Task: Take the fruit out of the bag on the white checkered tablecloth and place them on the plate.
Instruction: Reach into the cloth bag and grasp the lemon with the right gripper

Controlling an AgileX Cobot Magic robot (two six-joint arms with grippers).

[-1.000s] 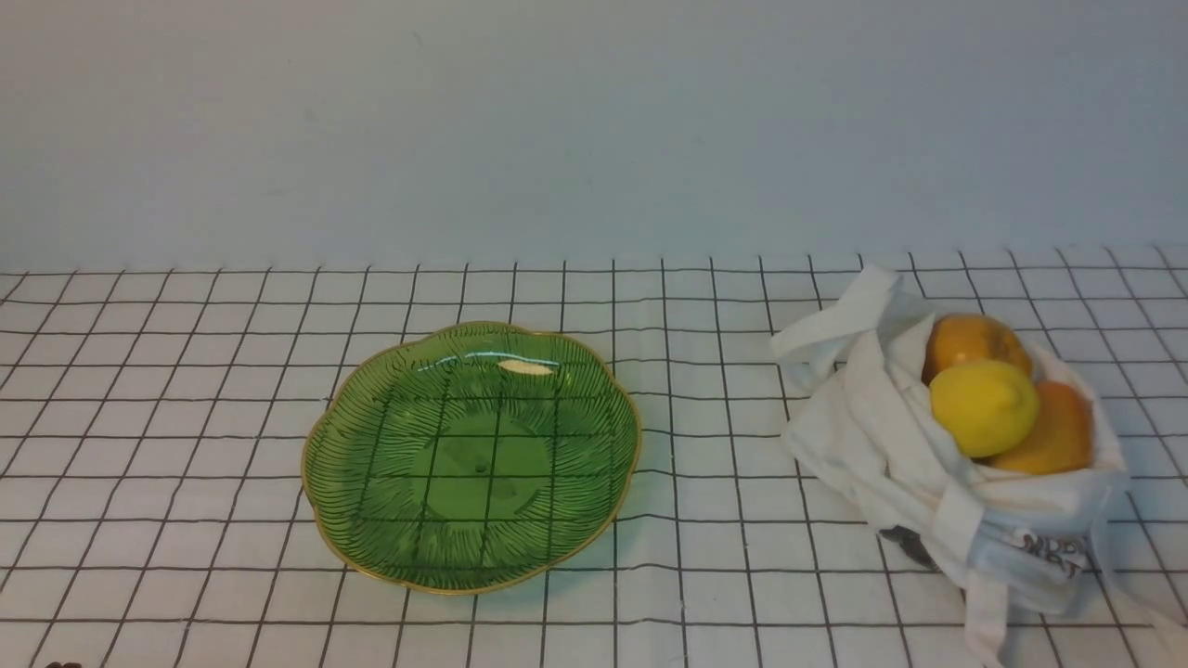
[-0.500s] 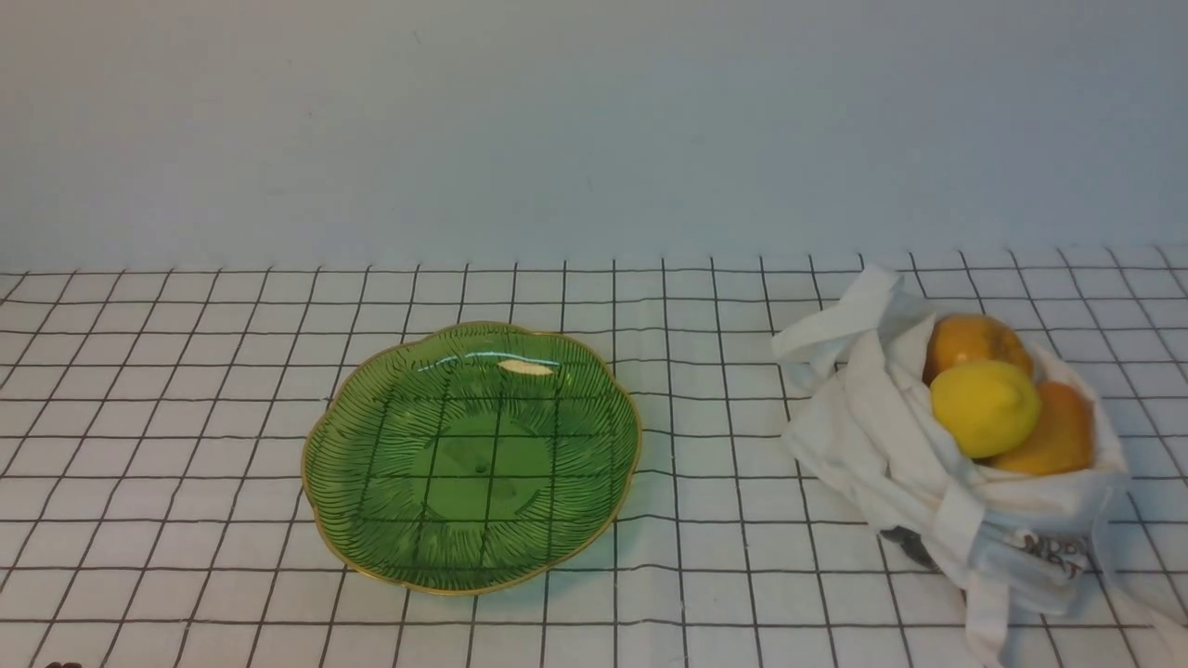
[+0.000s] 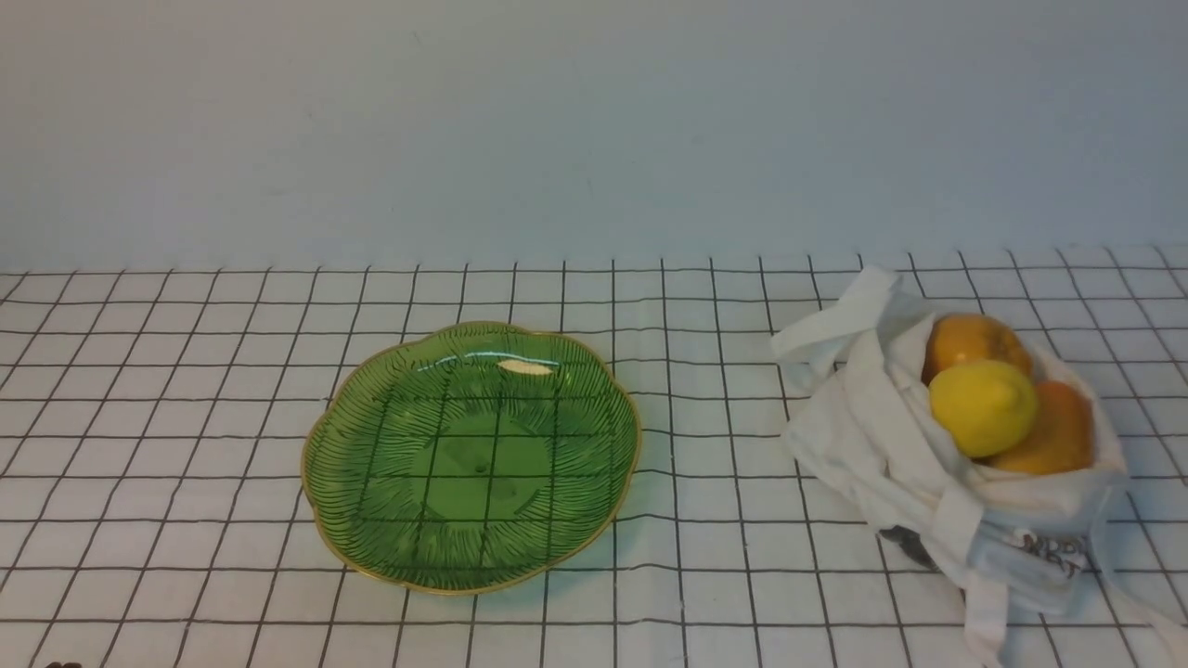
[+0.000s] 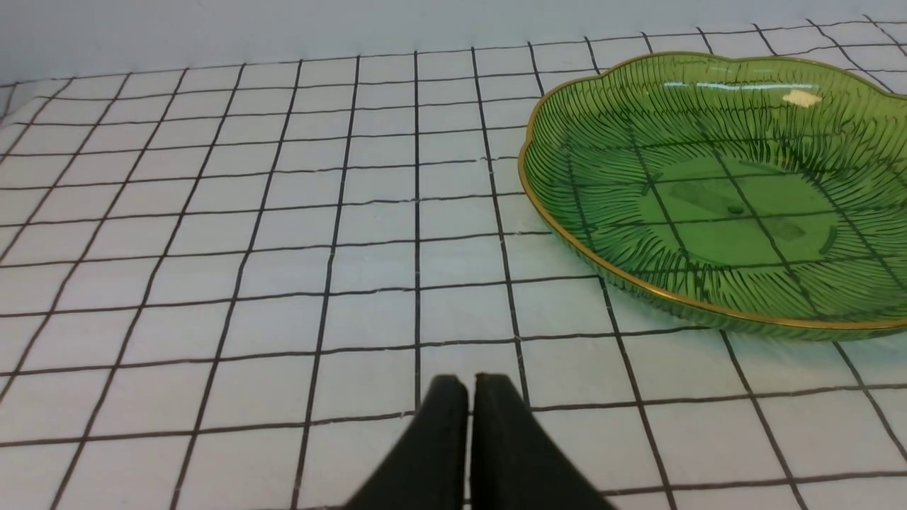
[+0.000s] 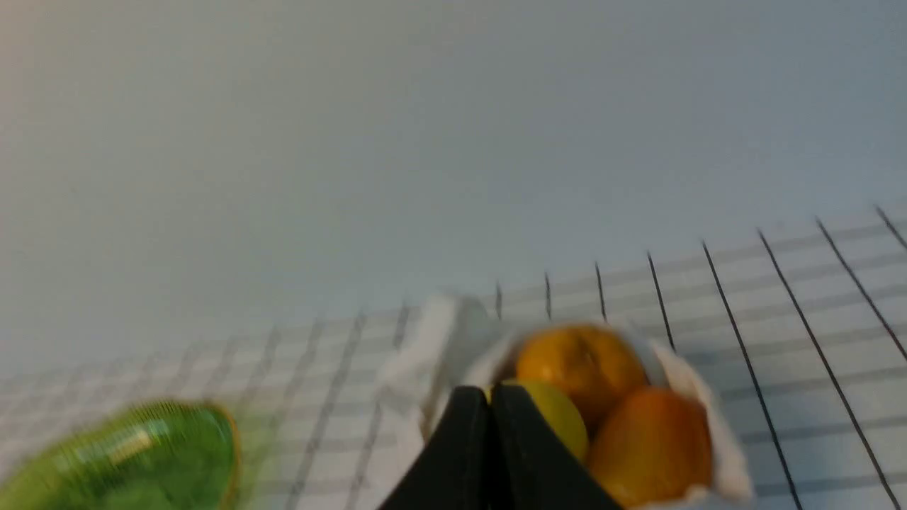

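Observation:
The white cloth bag lies at the right on the white checkered tablecloth. In its open mouth sit a yellow lemon, a round orange fruit and an elongated orange fruit. The green glass plate with gold rim stands empty at the centre. Only the tip of my left gripper shows in the front view. My left gripper is shut and empty above the cloth beside the plate. My right gripper is shut and empty, short of the bag, in front of the lemon.
A plain pale wall rises behind the table's far edge. The bag's straps trail toward the front right corner. A small dark object peeks from under the bag.
Nothing has moved in the front view; plate, bag and fruit stay in place. The right wrist view is blurred by motion.

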